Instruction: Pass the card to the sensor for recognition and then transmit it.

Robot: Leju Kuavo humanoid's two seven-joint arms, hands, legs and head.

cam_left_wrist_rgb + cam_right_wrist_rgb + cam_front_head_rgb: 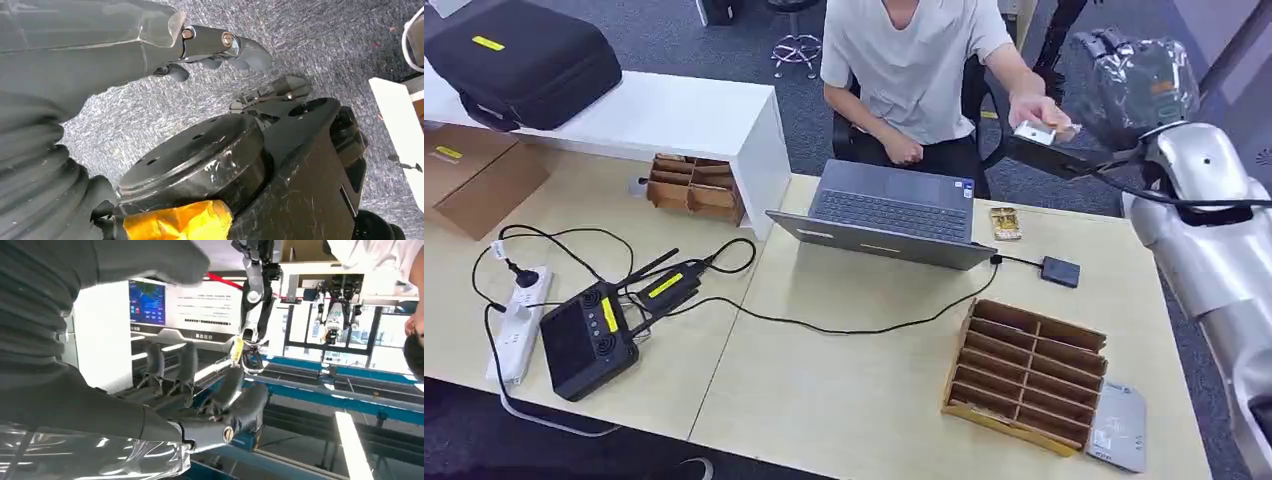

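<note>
Evidently the handover is the step in hand: across the tabletop point(864, 400), at its far right, a seated person's hand point(1036, 112) holds the card point(1034, 133) out in the air toward the robot, well above the laptop point(886, 213) and clear of the desk. The right arm point(1214, 230) reaches up along the right edge of the head view toward that spot, and a dark bar-like part extends from it to just under the card; whether that is the hand itself cannot be told from there. In the right wrist view the right hand point(210, 415) lies with its fingers point(235, 390) apart and loosely curved, holding nothing, so the card is not yet taken. The left hand point(220, 47) hangs low beside the robot's body over grey carpet, its fingers partly curled with nothing in them. The likely sensor is the small black reader point(1060, 271) lying right of the laptop on a cable, near the slotted cardboard rack point(1024, 372). Next, the right hand needs to close on the card while the person lets go, then carry it down and hold it flat over the reader.
</note>
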